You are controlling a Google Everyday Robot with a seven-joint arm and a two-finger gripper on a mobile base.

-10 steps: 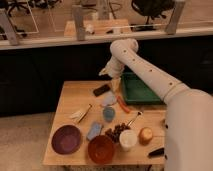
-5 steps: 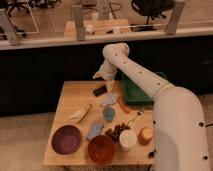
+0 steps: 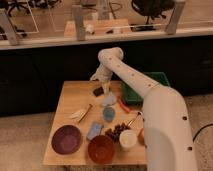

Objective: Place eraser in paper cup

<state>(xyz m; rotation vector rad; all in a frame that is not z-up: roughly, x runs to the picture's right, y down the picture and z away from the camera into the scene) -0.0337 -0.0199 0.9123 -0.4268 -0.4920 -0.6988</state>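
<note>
Just above the eraser (image 3: pixel 98 92), claw (image 3: pixel 103 84) spread (seemingly not touching), paper cup (image 3: pixel 127 139) well apart.

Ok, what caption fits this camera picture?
Robot's open gripper poised at the small black oblong eraser; the short white paper cup stands near the table's front edge.

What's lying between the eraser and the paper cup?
Camera view: a pale piece, a grey-blue oval and a dark cluster lie there; the tool hangs by the eraser.

White arm (image 3: pixel 135 82) stretched forward, wrist bent downward, end effector (image 3: pixel 102 83) hanging low beneath it, fingers apart.
</note>
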